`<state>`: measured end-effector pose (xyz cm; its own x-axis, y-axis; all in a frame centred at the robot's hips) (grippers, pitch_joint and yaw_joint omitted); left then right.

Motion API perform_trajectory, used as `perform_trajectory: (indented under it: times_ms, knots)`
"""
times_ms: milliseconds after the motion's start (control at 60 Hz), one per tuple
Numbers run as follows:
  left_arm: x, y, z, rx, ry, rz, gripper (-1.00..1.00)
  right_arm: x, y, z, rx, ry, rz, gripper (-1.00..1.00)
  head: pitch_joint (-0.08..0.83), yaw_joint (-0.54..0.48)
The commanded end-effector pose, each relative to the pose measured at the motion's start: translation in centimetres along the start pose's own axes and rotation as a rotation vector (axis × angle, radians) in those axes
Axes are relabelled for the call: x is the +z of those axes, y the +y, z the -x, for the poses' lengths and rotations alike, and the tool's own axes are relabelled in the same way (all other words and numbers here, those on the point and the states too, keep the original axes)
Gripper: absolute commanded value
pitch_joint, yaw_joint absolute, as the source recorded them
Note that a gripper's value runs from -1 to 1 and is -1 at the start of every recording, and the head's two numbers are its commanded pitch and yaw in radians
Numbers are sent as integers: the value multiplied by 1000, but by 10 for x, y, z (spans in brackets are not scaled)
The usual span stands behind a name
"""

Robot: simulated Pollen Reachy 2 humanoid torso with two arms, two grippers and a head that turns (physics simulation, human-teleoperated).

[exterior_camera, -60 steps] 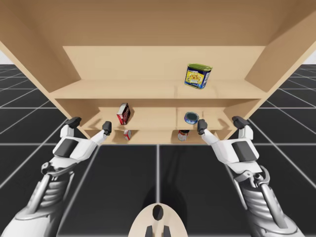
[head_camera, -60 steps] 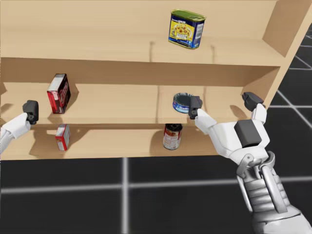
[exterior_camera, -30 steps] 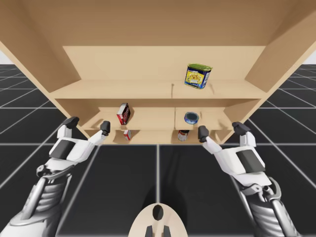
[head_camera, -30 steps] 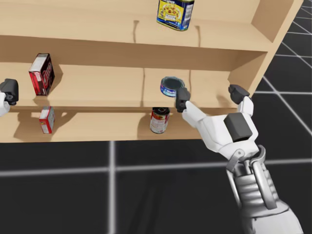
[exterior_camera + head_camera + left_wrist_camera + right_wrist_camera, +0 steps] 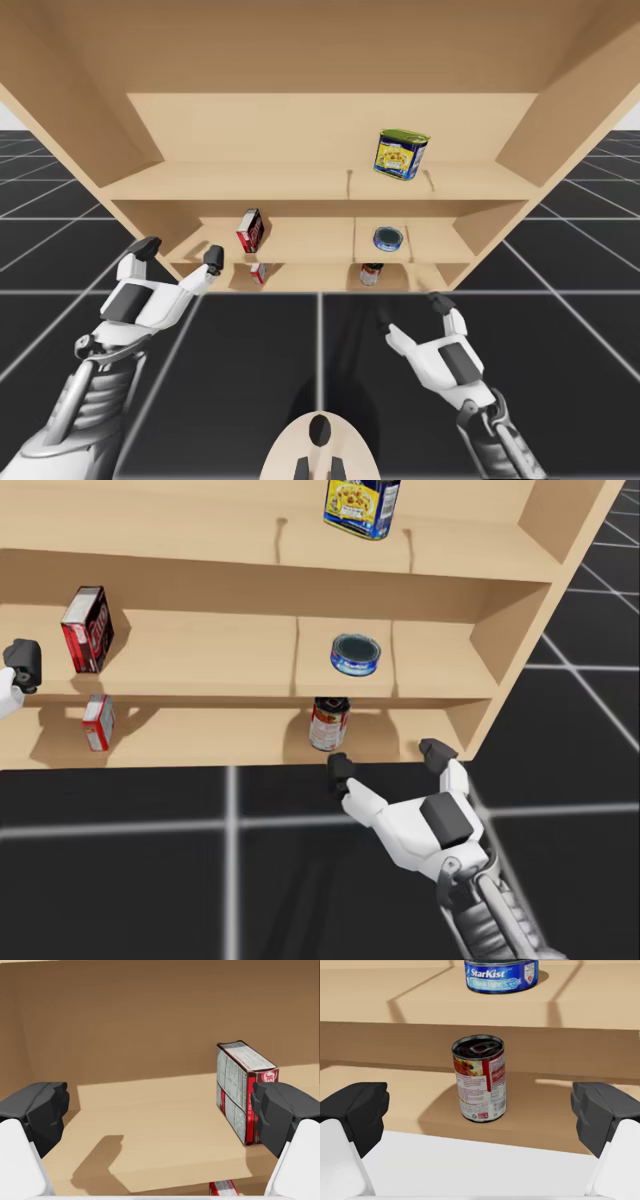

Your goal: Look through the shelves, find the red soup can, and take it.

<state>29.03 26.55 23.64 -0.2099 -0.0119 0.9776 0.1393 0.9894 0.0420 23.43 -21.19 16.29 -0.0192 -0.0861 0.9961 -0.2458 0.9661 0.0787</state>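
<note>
Right fingers lowered, spread wide, red soup can just ahead

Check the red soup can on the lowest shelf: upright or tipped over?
Upright: the red soup can stands on its base, lid facing up, in the right wrist view.

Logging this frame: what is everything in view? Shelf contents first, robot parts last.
Shelf unit: one, light wood, three shelves.
Rectangular tin: one, blue and yellow, top shelf, right of middle.
Flat can: one, blue, middle shelf, above the soup can.
Soup can: one, red, upright, bottom shelf.
Larger box: one, red, middle shelf, left part.
Small box: one, red, bottom shelf, below the larger box.
Floor: black, gridded.
Left hand: open, at the middle shelf near the larger box.
Right hand: open, facing the soup can, not touching it.
</note>
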Motion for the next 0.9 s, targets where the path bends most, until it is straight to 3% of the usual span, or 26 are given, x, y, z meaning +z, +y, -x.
perform_trajectory:
  times_ms: [17, 167, 300, 617, 900]
  knots:
    - [0, -1, 1, -1, 3, 3, -1000, -26, 10, 25, -50, 36, -4, -1000, 598, -189]
    - [-1, -2, 3, -4, 10, 5, -1000, -52, 14, 34, -54, 75, -16, -1000, 597, -189]
    - [-2, -3, 4, -6, 10, 9, -1000, -69, 19, 39, -22, 89, -21, -1000, 602, -191]
    - [-2, -3, 4, -6, 11, 11, -1000, -118, 29, 48, -1, 125, -20, -1000, 603, -191]
    - [-1, -4, 4, -7, 13, 12, -1000, -155, 33, 62, -45, 181, -22, -1000, 607, -188]
